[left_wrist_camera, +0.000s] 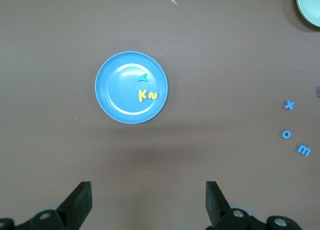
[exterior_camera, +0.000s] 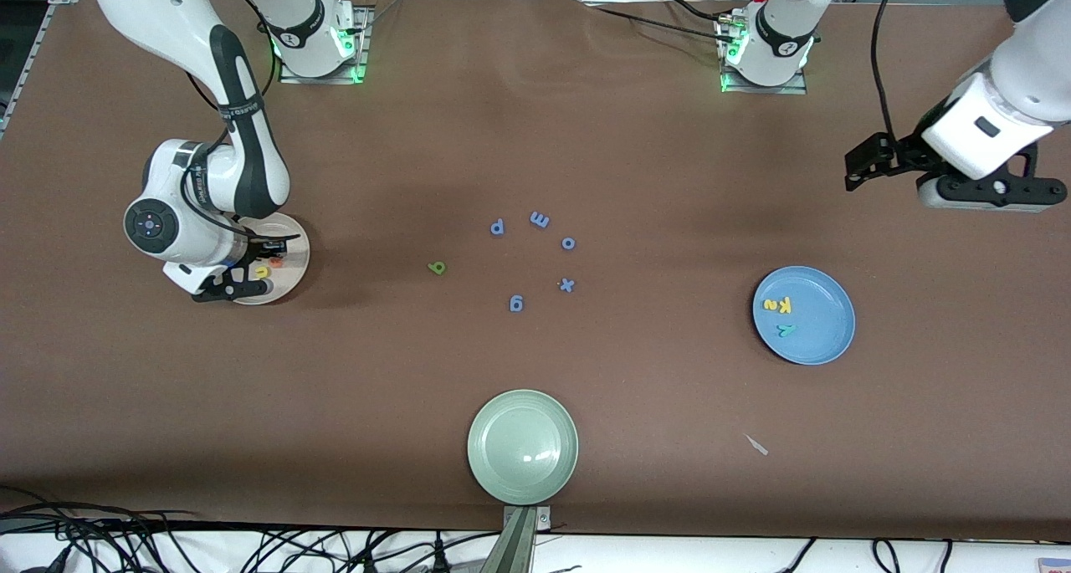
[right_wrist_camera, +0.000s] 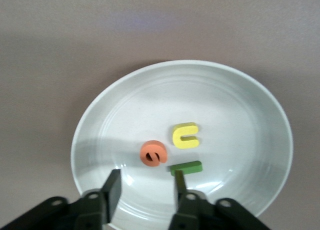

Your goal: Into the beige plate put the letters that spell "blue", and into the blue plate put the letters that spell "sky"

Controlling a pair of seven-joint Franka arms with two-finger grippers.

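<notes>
Now the right gripper (right_wrist_camera: 145, 190), jaws parted over the beige plate (right_wrist_camera: 260, 120), should rise clear of the l (right_wrist_camera: 186, 167) (left gripper (left_wrist_camera: 148, 200) waits, wide).

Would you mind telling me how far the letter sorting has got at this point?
Done: the yellow k, yellow s and teal y lie in the blue plate. The beige plate holds the yellow u, orange e and dark green l. In hand: the right gripper, open, is over that plate beside the l. Left: the light green b on the table. The left gripper waits, open.
</notes>
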